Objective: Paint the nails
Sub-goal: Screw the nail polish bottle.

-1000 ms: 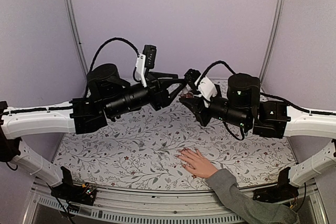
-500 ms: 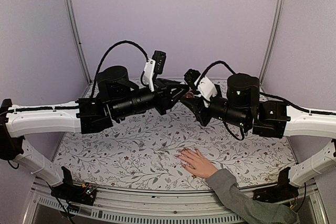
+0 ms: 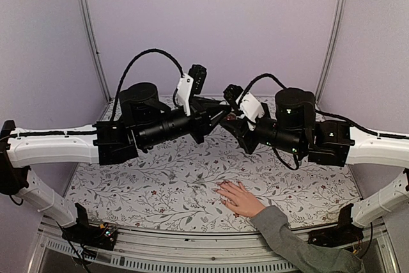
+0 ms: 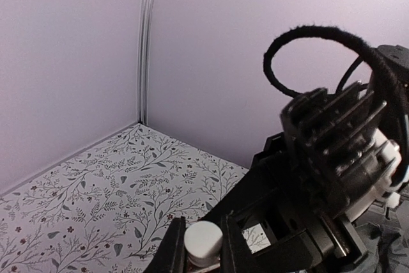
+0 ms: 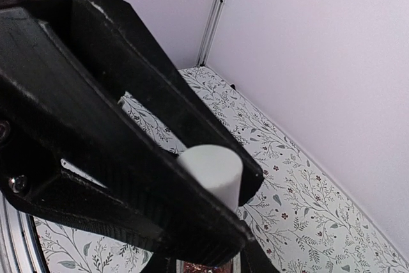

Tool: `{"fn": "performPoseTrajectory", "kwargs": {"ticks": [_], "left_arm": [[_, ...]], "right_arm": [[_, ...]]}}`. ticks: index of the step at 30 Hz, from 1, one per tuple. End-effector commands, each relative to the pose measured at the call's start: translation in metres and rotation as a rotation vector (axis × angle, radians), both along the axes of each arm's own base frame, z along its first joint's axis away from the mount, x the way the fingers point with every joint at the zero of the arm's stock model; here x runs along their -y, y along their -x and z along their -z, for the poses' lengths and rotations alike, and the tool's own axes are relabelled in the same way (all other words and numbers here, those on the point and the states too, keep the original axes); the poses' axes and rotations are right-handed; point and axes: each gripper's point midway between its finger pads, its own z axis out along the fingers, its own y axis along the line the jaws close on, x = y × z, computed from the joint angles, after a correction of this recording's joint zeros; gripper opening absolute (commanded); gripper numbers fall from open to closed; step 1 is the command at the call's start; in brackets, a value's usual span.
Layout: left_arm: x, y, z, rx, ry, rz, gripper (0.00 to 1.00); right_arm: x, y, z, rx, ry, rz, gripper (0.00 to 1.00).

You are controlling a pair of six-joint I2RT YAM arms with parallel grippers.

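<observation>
A light-skinned hand (image 3: pixel 238 198) in a grey sleeve lies flat on the floral cloth near the front edge, and its nails (image 3: pixel 220 187) are too small to make out. High above it the two grippers meet. My right gripper (image 3: pixel 230 119) (image 5: pixel 199 265) is shut on a small dark-red polish bottle (image 5: pixel 199 268), of which only a sliver shows. The bottle's white cap (image 4: pixel 203 241) (image 5: pixel 213 165) stands up from it. My left gripper (image 3: pixel 223 114) (image 4: pixel 203 245) is shut on that cap, and its black fingers (image 5: pixel 121 100) fill the right wrist view.
The floral table cloth (image 3: pixel 160 177) spreads under both arms, with lilac walls close behind and at the sides. The right arm's wrist and looping black cable (image 4: pixel 332 151) crowd the left wrist view. The sleeved forearm (image 3: pixel 294 241) comes in over the front right edge.
My left gripper has moved right and down to the right gripper and closed on the white cap. The right arm and the hand have hardly moved.
</observation>
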Motion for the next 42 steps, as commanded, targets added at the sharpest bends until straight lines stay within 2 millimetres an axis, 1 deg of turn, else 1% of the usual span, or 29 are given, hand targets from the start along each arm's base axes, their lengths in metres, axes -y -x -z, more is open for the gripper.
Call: {"fn": "performPoseTrajectory", "kwargs": {"ticks": [1,4,7,9,13,15,22,28,31,38,42], "left_arm": [[0.007,0.003,0.043,0.007,-0.143,-0.004,0.0],[0.004,0.006,0.044,0.005,-0.127,0.016,0.0],[0.005,0.015,0.046,0.016,-0.12,0.077,0.0],[0.008,0.023,0.05,0.015,-0.126,0.137,0.0],[0.012,0.042,0.054,0.023,-0.124,0.272,0.0],[0.013,0.048,0.056,0.021,-0.127,0.323,0.0],[0.013,0.075,0.06,0.031,-0.165,0.506,0.0],[0.01,0.098,0.061,0.057,-0.178,0.647,0.0],[0.009,0.107,0.067,0.048,-0.187,0.721,0.0],[0.011,0.12,0.08,0.023,-0.205,0.872,0.0],[0.011,0.128,0.084,0.018,-0.208,0.951,0.0]], "right_arm": [[-0.007,0.007,-0.049,0.024,-0.146,-0.059,0.0],[-0.008,0.014,-0.053,0.007,-0.171,-0.118,0.0],[-0.009,0.027,-0.061,0.002,-0.205,-0.21,0.0],[-0.011,0.04,-0.065,-0.001,-0.219,-0.292,0.0],[-0.011,0.061,-0.074,0.009,-0.243,-0.41,0.0],[-0.011,0.071,-0.079,0.012,-0.252,-0.472,0.0],[-0.011,0.112,-0.085,0.017,-0.258,-0.706,0.0],[-0.005,0.145,-0.091,0.033,-0.266,-0.896,0.0],[0.0,0.161,-0.095,0.052,-0.271,-0.987,0.0],[0.005,0.188,-0.098,0.039,-0.25,-1.178,0.0],[0.005,0.195,-0.096,0.02,-0.244,-1.246,0.0]]}}
